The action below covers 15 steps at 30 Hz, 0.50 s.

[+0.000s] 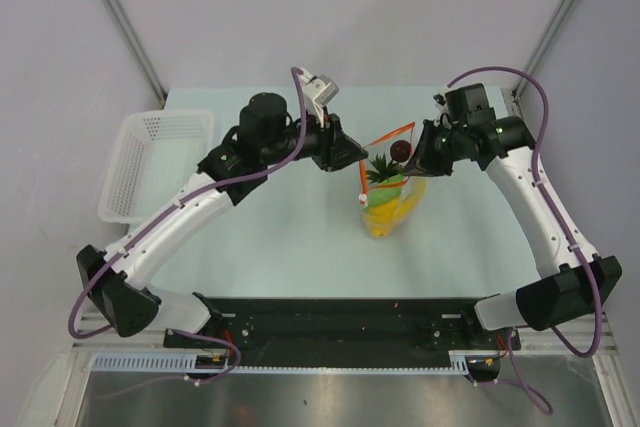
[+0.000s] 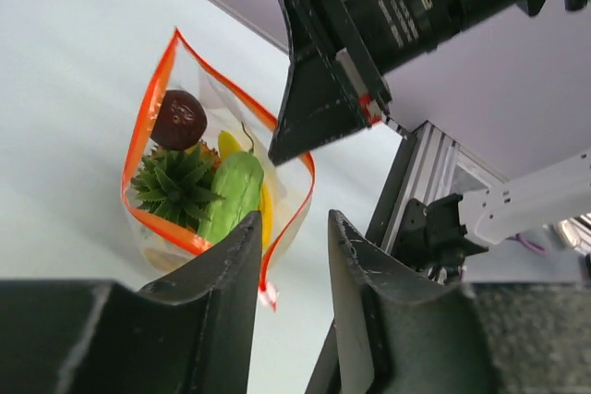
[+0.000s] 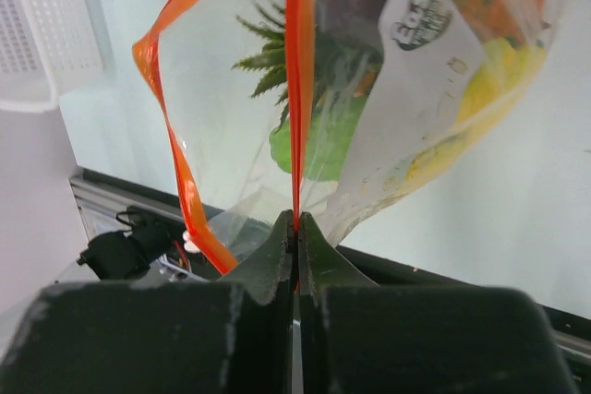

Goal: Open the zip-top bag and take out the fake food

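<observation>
Status: the zip-top bag [image 1: 390, 202] is seen at table centre with its mouth already parted. The orange-red zip strip [image 3: 297, 89] forms an open loop, so the opening step is judged done or nearly so.

Removal is not started. All the fake food [image 2: 199, 177] is seen inside the bag: the red fruit [image 2: 178, 120] and pineapple crown [image 2: 174, 182] at the mouth, the green piece [image 2: 231, 196] beside them, and the bananas [image 1: 392, 215] lower down.

The right gripper [image 3: 295, 220] is clamped hard on one side of the strip, with no gap visible between its jaws. It is placed at 2 o'clock of the bag in the top view.

The left gripper [image 2: 294, 228] is parted by a moderate gap and nothing is held. It is placed at 10 o'clock of the bag, just beside the near lip. Whether the lip lies between its jaws cannot be told.

Whether the bag bottom rests on the table [image 1: 300, 247] cannot be told either.

Surroundings: a white perforated basket [image 1: 160, 157] is seen at 9 o'clock, well apart from the bag.

Obstructions, as judged:
- The mouth is narrow and is plugged by the crown and the red fruit.
- The right gripper is parked over the far lip, so access is crowded.
- The bag is held on one side only, so the film may be dragged along with any piece that is pulled.
</observation>
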### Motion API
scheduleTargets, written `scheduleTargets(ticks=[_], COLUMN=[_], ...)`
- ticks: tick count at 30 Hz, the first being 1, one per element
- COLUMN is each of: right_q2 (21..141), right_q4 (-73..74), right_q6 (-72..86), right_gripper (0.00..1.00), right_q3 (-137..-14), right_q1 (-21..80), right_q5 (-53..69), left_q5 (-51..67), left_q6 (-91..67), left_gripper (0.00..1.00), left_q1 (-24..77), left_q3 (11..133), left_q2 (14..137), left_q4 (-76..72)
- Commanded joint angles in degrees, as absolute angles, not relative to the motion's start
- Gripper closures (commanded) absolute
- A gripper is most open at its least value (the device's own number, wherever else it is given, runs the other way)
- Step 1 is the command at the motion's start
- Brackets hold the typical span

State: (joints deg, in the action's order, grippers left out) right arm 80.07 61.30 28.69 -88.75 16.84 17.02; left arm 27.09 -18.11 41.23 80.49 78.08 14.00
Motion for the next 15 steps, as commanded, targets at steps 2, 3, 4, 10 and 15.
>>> scheduleTargets(ticks=[2,3,4,10,15], right_q2=[80.59,80.6,80.77,82.88,83.58], right_q4=[61.35,61.09,60.47,60.03,60.29], right_q6=[26.81,26.89,27.07,27.25,27.51], right_gripper=[1.0,1.0,1.0,1.0,1.0], right_q3=[-88.59,-88.51,-88.68,-91.23,-92.81], right_q1=[18.45,18.54,18.72,19.78,19.78], right_q5=[19.16,20.12,20.56,22.41,22.76], left_q5=[19.45,17.68,16.01,11.87,8.88], left_q6=[-20.13,-20.39,-20.83,-19.87,-16.7], left_gripper=[0.66,0.67,0.68,0.67,0.64], left_q1=[44.81,45.35,45.61,46.23,47.72], left_q3=[85.07,86.12,88.05,94.02,99.58], left_q2=[84.1,86.55,87.7,94.37,99.84], left_q4=[16.69,17.83,19.93,22.92,28.74])
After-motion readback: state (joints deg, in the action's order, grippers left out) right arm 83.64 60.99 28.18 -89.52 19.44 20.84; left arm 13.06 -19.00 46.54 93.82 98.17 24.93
